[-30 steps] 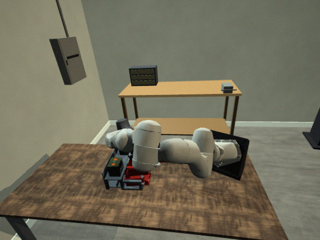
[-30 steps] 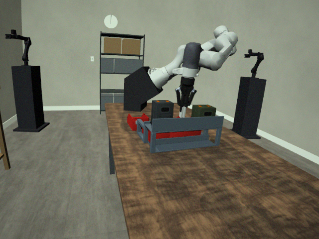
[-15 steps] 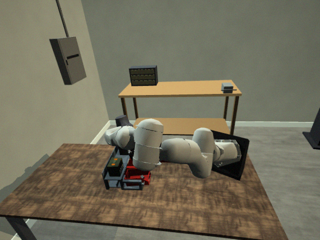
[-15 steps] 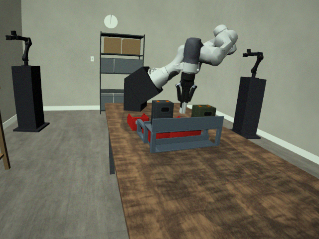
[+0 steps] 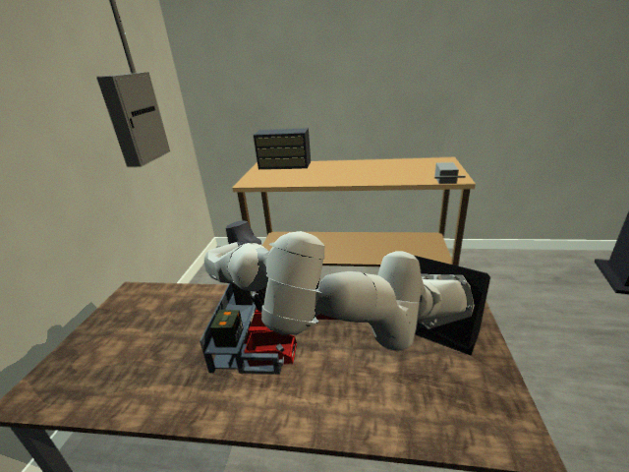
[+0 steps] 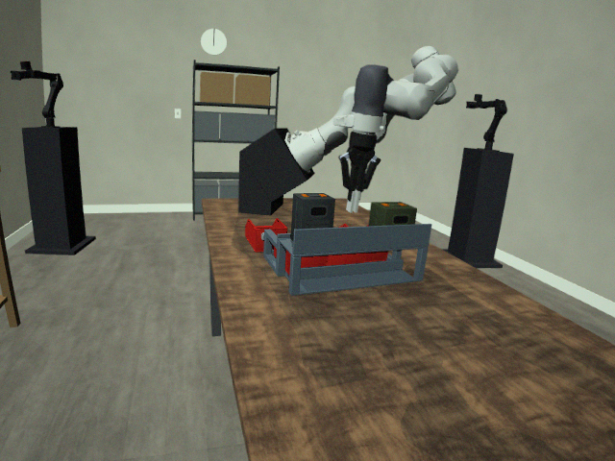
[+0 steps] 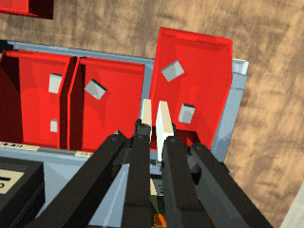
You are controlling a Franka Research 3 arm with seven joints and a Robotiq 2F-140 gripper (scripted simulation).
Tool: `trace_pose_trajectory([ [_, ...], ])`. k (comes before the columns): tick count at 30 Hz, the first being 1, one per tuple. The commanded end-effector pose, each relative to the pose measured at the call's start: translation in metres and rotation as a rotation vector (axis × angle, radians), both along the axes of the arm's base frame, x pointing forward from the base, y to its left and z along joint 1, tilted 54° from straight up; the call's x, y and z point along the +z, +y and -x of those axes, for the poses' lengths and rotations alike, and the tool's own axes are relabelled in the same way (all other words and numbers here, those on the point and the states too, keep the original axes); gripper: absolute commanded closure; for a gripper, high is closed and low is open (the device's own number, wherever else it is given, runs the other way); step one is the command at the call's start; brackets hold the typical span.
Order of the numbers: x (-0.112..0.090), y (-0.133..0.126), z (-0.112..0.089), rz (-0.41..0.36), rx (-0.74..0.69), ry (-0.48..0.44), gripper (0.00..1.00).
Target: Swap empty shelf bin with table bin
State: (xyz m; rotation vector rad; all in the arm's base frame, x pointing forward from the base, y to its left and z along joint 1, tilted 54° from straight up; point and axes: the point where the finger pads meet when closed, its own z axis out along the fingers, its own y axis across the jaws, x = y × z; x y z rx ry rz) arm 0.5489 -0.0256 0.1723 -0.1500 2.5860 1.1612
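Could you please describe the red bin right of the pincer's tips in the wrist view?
On the wooden table stands a grey shelf with three red bins in a row. Yours is the end bin beside the pincer: only its front juts past the shelf's edge.

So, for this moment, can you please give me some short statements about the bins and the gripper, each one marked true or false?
1. The gripper has its fingers almost together, and nothing is between them. True.
2. In the wrist view, three red bins stand side by side in the grey shelf. True.
3. The rightmost bin of these three is empty. False: two grey parts lie in it.
4. No red bin stands outside the shelf. False: in the exterior view, one red bin stands on the table just left of the shelf.
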Motion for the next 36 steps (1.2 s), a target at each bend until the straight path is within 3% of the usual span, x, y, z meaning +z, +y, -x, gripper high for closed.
trace_pose_trajectory([
  [1, 0.0041, -0.0036, 0.0026, -0.003, -0.001, 0.006, 0.94],
  [29, 0.0098, -0.0109, 0.0060, -0.003, -0.001, 0.006, 0.94],
  [30, 0.0098, -0.0109, 0.0060, -0.003, -0.001, 0.006, 1.00],
  [36, 0.0098, -0.0109, 0.0060, -0.003, -0.001, 0.006, 1.00],
])
